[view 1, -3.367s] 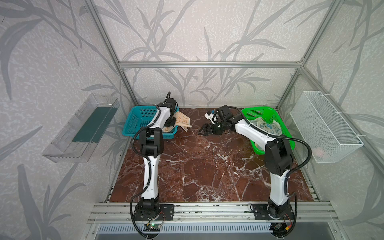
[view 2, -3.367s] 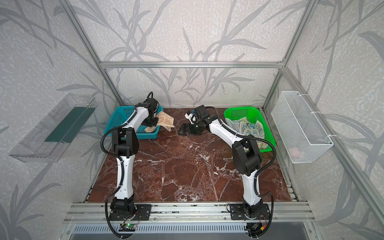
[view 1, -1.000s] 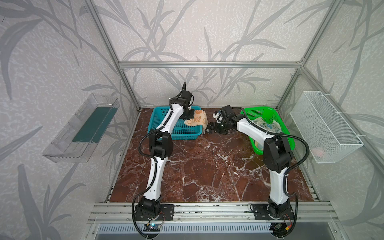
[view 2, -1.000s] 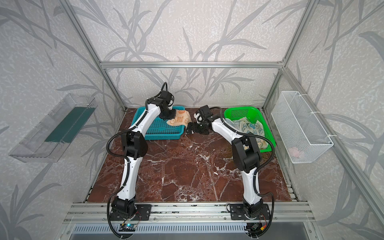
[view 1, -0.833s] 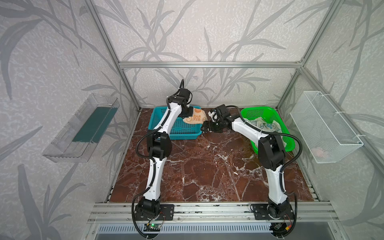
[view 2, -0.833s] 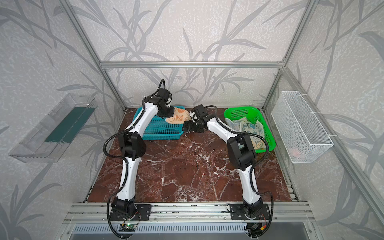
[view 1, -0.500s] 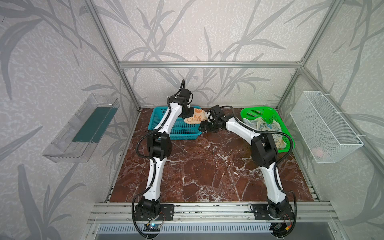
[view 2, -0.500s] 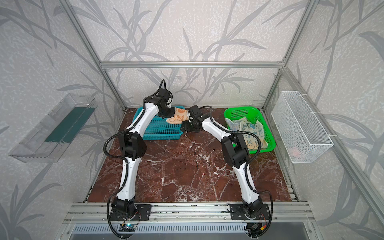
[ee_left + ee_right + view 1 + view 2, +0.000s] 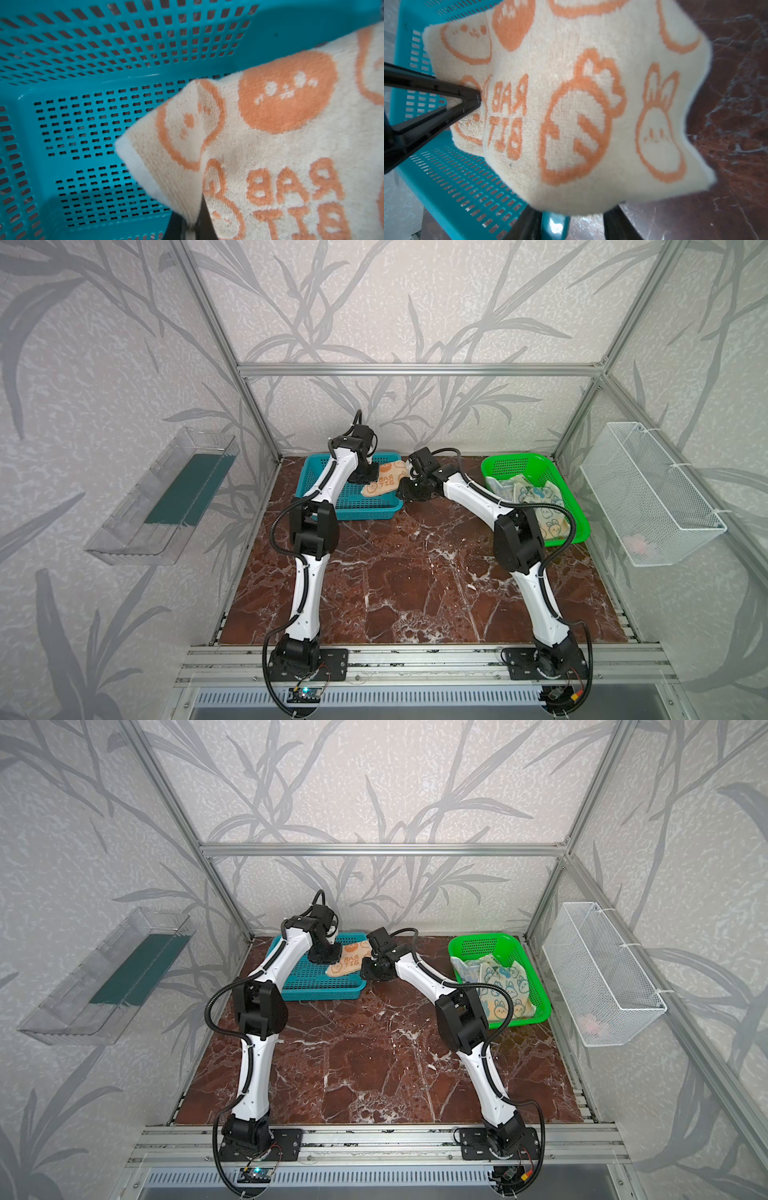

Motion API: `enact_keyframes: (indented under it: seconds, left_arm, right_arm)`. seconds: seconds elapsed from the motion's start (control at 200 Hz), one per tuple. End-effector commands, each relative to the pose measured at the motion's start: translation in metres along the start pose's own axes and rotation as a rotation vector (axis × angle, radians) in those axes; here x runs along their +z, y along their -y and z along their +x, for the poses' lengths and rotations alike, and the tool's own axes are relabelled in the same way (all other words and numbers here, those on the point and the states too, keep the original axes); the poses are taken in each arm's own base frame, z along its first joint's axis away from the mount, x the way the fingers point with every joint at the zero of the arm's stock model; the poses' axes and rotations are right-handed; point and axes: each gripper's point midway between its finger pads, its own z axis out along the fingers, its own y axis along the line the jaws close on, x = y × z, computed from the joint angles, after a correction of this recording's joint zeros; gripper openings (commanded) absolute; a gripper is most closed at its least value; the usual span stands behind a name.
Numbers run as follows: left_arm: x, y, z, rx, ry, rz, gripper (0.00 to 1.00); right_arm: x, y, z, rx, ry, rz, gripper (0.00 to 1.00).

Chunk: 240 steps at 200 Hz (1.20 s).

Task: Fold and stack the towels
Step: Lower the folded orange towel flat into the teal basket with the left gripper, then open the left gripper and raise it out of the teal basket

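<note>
The blue basket [image 9: 351,512] sits far left on the surface [image 9: 415,593]. The green basket [image 9: 515,462] at far right holds crumpled cream-and-blue towels [image 9: 536,497]. The left pincer [image 9: 478,99] is clamped on the peach towel [image 9: 384,483], which hangs over the blue basket's right end. The right pincer [image 9: 571,209] stands partly apart at the towel's right edge.

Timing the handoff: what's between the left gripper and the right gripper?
The orange bunny towel spans from left gripper to right gripper, partly above the blue basket; both top views show it.
</note>
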Motion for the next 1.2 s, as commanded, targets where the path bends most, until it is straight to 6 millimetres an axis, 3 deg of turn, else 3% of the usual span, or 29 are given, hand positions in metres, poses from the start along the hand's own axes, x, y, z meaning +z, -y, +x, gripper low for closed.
enact_keyframes:
  seconds: [0.0, 0.28, 0.74, 1.015, 1.195]
  left_arm:
    - [-0.029, -0.023, 0.000, 0.009, 0.018, -0.056, 0.00]
    - [-0.010, -0.051, 0.017, 0.014, -0.048, -0.115, 0.00]
    - [0.005, -0.107, 0.045, 0.020, -0.160, -0.273, 0.00]
    - [0.016, -0.126, 0.056, 0.021, -0.208, -0.319, 0.00]
    - [0.017, -0.134, 0.052, 0.008, -0.198, -0.336, 0.00]
  right_arm:
    - [0.004, 0.009, 0.007, 0.014, -0.021, 0.058, 0.46]
    - [-0.001, 0.014, 0.007, 0.013, -0.017, 0.087, 0.44]
    - [-0.004, 0.018, 0.005, 0.027, -0.012, 0.103, 0.44]
    - [-0.005, 0.016, 0.005, 0.028, -0.012, 0.099, 0.44]
    - [-0.008, 0.014, 0.002, 0.023, -0.006, 0.087, 0.46]
